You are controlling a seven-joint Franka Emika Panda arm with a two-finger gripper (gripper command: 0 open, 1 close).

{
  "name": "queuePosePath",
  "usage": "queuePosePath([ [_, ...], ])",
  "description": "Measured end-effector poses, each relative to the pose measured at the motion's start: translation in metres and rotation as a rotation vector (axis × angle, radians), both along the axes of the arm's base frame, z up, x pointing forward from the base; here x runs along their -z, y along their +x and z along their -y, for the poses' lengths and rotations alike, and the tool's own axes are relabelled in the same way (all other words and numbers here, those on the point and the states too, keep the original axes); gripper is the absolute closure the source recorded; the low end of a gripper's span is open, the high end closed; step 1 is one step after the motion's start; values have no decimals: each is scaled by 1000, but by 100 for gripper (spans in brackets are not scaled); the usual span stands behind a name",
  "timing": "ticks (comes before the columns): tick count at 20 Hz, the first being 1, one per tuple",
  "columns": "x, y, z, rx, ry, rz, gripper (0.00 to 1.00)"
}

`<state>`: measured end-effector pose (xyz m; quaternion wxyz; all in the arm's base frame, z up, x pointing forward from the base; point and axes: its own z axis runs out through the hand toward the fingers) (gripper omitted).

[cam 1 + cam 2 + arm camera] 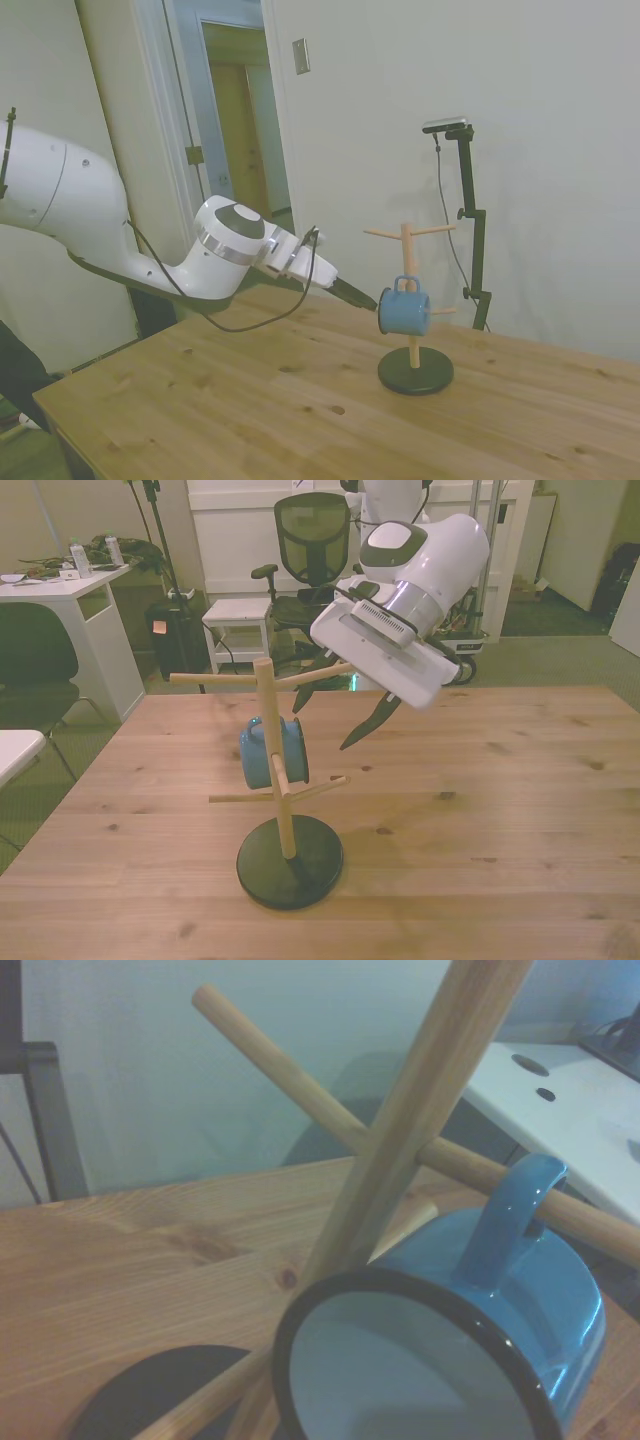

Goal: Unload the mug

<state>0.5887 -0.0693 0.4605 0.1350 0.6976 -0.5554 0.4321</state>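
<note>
The blue mug [403,311] hangs by its loop handle from a peg of a wooden mug tree [407,250] with a round black base [415,373]. The front view shows the mug [252,755] partly behind the tree's post [266,705]. My gripper [366,299] is open, its dark fingertips just short of the mug's open side, on the front view's right of the tree [331,714]. Nothing is between the fingers. Close up in the wrist view, the mug [545,1305] shows its white inside, dark rim and handle [512,1210] hooked over the peg [480,1173].
The tree's other pegs [200,680] are bare. Behind the table stand an office chair [315,540], a white stool [235,610], a white desk [60,585] and a dark chair [35,670]. The wooden tabletop [480,810] stretches to the front view's right.
</note>
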Motion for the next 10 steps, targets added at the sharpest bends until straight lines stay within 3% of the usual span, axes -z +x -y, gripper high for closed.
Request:
queuePosePath([
  [10,6,-3,45,68,-19,-3,0],
])
